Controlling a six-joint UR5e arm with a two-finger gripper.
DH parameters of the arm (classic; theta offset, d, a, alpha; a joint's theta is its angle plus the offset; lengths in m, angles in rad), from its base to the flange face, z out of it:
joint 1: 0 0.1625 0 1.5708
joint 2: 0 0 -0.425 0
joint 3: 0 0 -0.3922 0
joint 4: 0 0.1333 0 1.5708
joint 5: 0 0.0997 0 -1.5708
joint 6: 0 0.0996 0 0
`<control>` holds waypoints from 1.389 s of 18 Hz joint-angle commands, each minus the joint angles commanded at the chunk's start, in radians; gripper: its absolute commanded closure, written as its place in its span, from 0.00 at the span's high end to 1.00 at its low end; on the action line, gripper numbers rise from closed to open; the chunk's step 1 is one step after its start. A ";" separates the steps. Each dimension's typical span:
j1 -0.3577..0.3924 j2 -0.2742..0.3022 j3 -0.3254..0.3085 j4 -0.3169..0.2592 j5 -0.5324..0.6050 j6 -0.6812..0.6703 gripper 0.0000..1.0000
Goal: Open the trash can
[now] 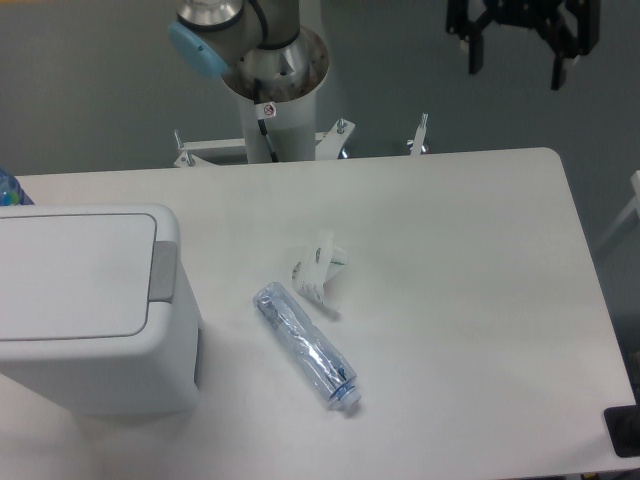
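The trash can (90, 310) sat at about nine o'clock on the desk (470, 300), against the left edge of the view, its flat white lid (70, 272) down and closed. The grey push tab (163, 271) lay along the lid's right edge, facing the middle of the desk. Toward the centre, a crushed clear bottle (305, 345) lay on its side, cap end pointing to about five o'clock, and just beside its upper end, at roughly one o'clock from it, was a small crumpled white wrapper (318, 268). The robot's base column (270, 85) stood behind the desk at about eleven o'clock. Far over at one o'clock, high above the back right corner, hung the gripper (513, 70), jaws spread wide and holding nothing.

The task looked to be at its start: nothing was touching the can, and the arm was well apart from it. The next move would seem to call for a long sweep across to nine o'clock, then a descent onto the grey tab, pressing it with a fingertip to release the lid.
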 joint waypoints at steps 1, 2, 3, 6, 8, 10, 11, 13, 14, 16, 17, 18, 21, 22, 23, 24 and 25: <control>-0.015 -0.008 0.000 0.005 0.000 -0.044 1.00; -0.035 -0.017 0.003 0.023 -0.003 -0.098 1.00; -0.061 -0.028 0.005 0.050 -0.006 -0.159 1.00; -0.152 -0.061 0.002 0.132 -0.012 -0.352 1.00; -0.167 -0.074 0.000 0.153 -0.014 -0.463 1.00; -0.213 -0.090 0.000 0.155 -0.014 -0.535 1.00; -0.230 -0.094 -0.005 0.155 -0.014 -0.566 1.00; -0.270 -0.098 -0.020 0.153 -0.041 -0.634 1.00; -0.287 -0.098 -0.031 0.155 -0.066 -0.672 1.00; -0.293 -0.098 -0.037 0.155 -0.106 -0.767 1.00; -0.299 -0.098 -0.054 0.157 -0.121 -0.793 1.00; -0.308 -0.095 -0.066 0.166 -0.127 -0.802 1.00; -0.354 -0.100 -0.086 0.181 -0.146 -0.856 1.00; -0.365 -0.103 -0.090 0.183 -0.159 -0.882 1.00; -0.371 -0.110 -0.092 0.183 -0.173 -0.901 1.00; -0.373 -0.113 -0.092 0.189 -0.179 -0.905 1.00; -0.380 -0.117 -0.092 0.201 -0.187 -0.910 1.00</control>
